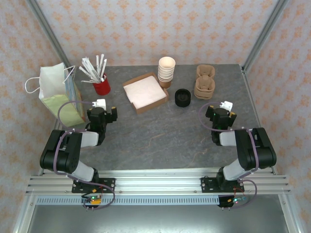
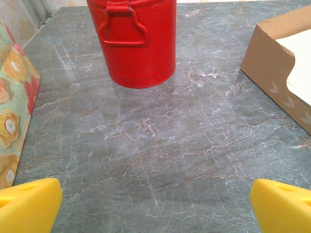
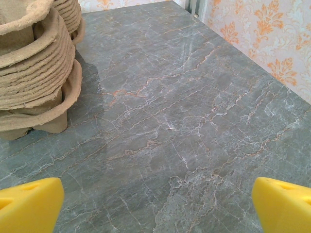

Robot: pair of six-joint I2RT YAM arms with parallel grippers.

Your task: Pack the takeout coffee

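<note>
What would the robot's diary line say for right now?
left claw: open, empty, facing red bucket | right claw: open, empty, beside pulp tray stack | cup stack and black lids: apart | paper bag: standing left

Before my left gripper (image 2: 155, 206) the pail (image 2: 132, 41) stands between bag (image 1: 57, 94) and box (image 1: 145, 92); before my right gripper (image 3: 155, 204), the tray stack (image 3: 34, 68), with lids (image 1: 182, 97) and cup stack (image 1: 166, 72) to its left

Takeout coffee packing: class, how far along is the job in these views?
Done: nothing. The cream cups are stacked lidless, the black lids sit apart, and the paper bag stands at the left. In hand: nothing; both arms' jaws are open and empty. Remaining: probably everything, lidding a cup and bagging it.
</note>
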